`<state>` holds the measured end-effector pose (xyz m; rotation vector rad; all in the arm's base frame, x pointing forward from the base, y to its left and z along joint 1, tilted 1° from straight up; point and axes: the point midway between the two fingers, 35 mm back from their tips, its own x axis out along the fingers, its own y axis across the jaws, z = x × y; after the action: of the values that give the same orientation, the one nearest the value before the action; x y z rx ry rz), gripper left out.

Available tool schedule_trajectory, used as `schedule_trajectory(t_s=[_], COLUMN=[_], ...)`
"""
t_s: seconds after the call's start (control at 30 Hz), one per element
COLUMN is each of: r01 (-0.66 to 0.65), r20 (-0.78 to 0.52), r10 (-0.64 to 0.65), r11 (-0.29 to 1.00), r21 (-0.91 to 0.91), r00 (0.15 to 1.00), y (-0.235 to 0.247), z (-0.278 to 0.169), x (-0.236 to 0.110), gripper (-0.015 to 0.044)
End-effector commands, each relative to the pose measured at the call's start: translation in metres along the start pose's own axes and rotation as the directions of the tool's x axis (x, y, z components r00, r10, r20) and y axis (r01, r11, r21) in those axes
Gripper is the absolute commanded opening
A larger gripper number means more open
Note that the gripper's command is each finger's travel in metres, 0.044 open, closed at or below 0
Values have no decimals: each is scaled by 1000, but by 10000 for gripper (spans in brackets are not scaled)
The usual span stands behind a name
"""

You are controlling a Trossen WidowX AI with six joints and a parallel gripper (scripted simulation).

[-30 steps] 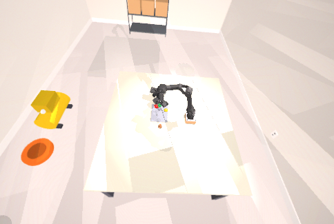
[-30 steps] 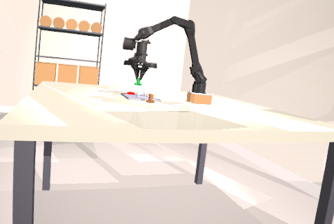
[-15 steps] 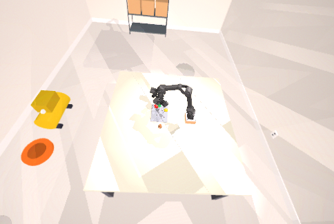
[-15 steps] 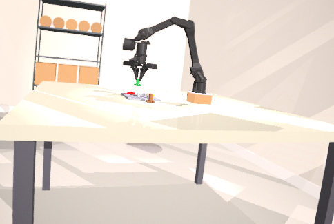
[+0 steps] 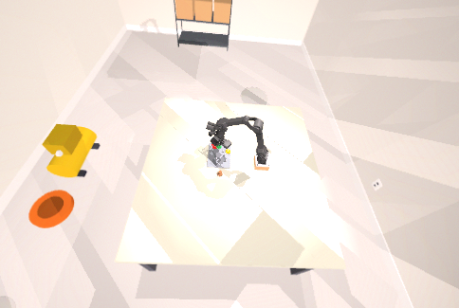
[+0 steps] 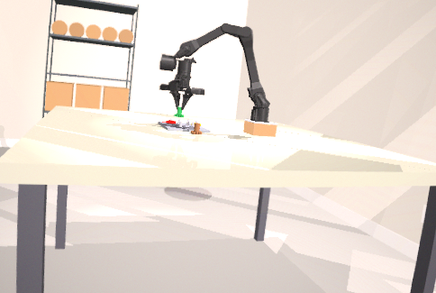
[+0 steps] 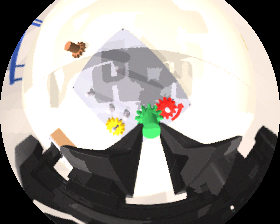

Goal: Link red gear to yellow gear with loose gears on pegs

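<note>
My gripper (image 7: pixel 150 126) (image 6: pixel 179 108) is shut on the green gear (image 7: pixel 148 116) (image 6: pixel 179 113) by its stem. The green gear hangs a little above the grey board (image 7: pixel 150 65) (image 5: pixel 211 163), beside the red gear in the wrist view. The red gear (image 7: pixel 167 108) (image 6: pixel 169 122) sits on the board with the red arrow (image 7: pixel 178 112) next to it. The yellow gear (image 7: pixel 115 126) (image 5: pixel 228 152) is left of the green gear in the wrist view. Bare pegs show between and beyond them, one peg (image 7: pixel 111 107) near the yellow gear. The yellow gear's stripe is unclear.
A loose brown gear (image 7: pixel 76 48) (image 5: pixel 219 173) (image 6: pixel 196 128) stands on the table off the board's edge. The arm's base stands on an orange block (image 6: pixel 260 128) (image 5: pixel 262 167) to the right of the board in the top and exterior views.
</note>
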<state>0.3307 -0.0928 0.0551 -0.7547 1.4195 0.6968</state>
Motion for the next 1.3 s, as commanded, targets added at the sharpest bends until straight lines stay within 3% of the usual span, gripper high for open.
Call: schedule_trajectory(t_s=[0.0,0.4,0.53,1.27], r01=[-14,-12,-12,-15], r20=[-5,-5,-5,-5], r10=[15,15,15,15], r11=[997,933,930,995], r21=[77,360,366,-94], r00=[1000,1000,1000,1000], y=[2,3,3,3], z=[0,-1,-1,-1], x=[11,29,24,26], gripper=[0,0,0,0])
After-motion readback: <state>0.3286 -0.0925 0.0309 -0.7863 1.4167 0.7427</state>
